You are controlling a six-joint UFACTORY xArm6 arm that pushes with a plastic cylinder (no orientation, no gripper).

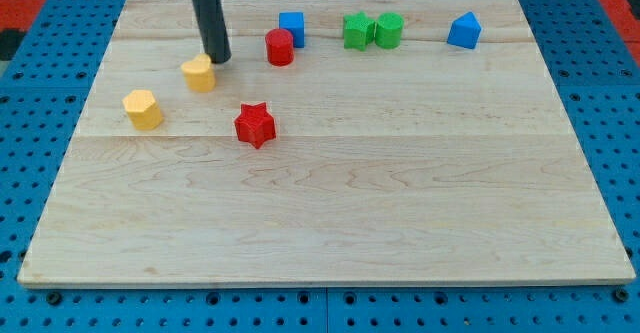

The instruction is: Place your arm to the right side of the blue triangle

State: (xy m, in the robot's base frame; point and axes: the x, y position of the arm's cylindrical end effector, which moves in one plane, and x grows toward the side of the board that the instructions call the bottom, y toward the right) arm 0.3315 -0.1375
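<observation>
Tip [219, 59] down on table [330, 223] near top-left corner, touching yellow block [199, 73]. No hand on rod, so nothing to open or close. Blue triangle [464, 30] far off near top-right corner, right of two green blocks [373, 30]. Red cylinder [280, 47], blue cube [291, 27] between.

Pale, matt, grained wood board [330, 213]; smooth painted blocks; dark matt rod [208, 13]; blue perforated table [620, 103].
</observation>
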